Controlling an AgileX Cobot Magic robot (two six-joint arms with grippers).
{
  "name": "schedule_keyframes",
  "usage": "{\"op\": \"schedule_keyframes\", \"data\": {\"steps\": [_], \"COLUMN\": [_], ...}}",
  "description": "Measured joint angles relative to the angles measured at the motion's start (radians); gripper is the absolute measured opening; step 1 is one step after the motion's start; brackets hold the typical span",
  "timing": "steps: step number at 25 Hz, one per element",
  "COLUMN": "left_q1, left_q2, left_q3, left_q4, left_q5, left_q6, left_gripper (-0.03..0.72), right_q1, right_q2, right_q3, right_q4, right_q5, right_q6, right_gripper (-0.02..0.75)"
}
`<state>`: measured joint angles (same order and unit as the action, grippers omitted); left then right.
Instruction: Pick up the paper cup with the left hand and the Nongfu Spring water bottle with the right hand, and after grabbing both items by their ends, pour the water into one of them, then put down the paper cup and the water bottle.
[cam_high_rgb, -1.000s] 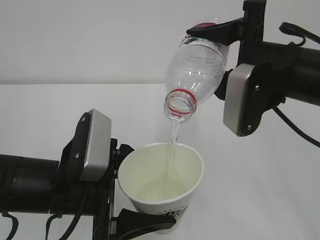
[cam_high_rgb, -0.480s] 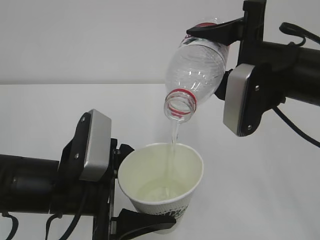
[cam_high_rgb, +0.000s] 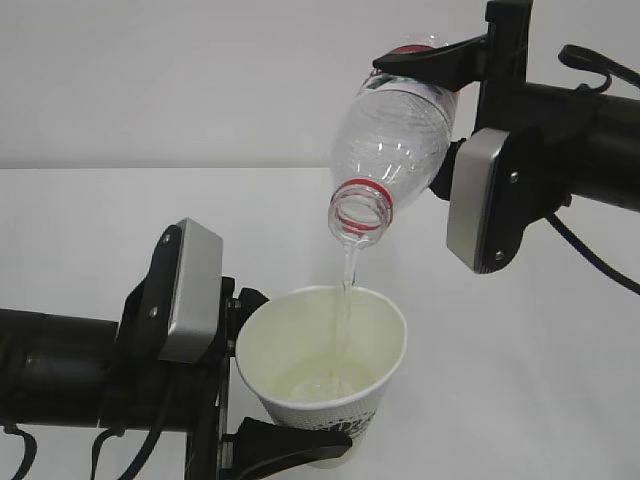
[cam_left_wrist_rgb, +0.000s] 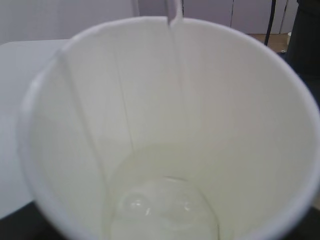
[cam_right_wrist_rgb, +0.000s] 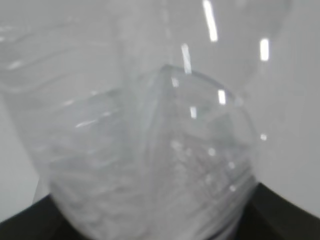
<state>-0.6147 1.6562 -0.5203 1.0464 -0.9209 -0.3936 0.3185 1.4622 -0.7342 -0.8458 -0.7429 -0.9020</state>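
two things are held off the table: the paper cup (cam_high_rgb: 322, 370) is pinched near its base by the left hand (cam_high_rgb: 250, 385), and the nongfu spring water bottle (cam_high_rgb: 392, 150) is clamped by the right hand (cam_high_rgb: 445, 110), tipped mouth-down just above the cup's rim and apart from it.

compared with a second ago almost nothing is moved. bottle tilt, cup position and both grips are unchanged. a thin stream of water (cam_high_rgb: 347, 290) is seen falling from the open neck past the far rim into the cup, same as before, and the shallow pool at the bottom (cam_left_wrist_rgb: 162, 210) looks about the same, maybe a touch fuller. so the pour is judged to be mid-way, with putting both items down not yet started. the stream enters close to the rim, so a small drift could send it over the edge.

labels: no brand text can be read here. only the red neck ring (cam_high_rgb: 362, 192), a bit of red near the upper finger and part of a whitish label below it are visible on the bottle, and the dark print near the cup's base is too small to make out.
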Motion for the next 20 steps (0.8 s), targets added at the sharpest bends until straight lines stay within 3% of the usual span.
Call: {"op": "schedule_keyframes", "data": {"steps": [20], "left_q1": [-0.015], "left_q2": [0.0], "left_q3": [0.0], "left_q4": [-0.018], "left_q5": [0.011], "left_q6": [-0.032], "left_gripper": [0.57], "right_q1": [0.0], "right_q2": [0.0], "right_q3": [0.0], "right_q4": [0.0], "right_q5": [0.0], "right_q6": [-0.001], "right_gripper": [0.479]}}
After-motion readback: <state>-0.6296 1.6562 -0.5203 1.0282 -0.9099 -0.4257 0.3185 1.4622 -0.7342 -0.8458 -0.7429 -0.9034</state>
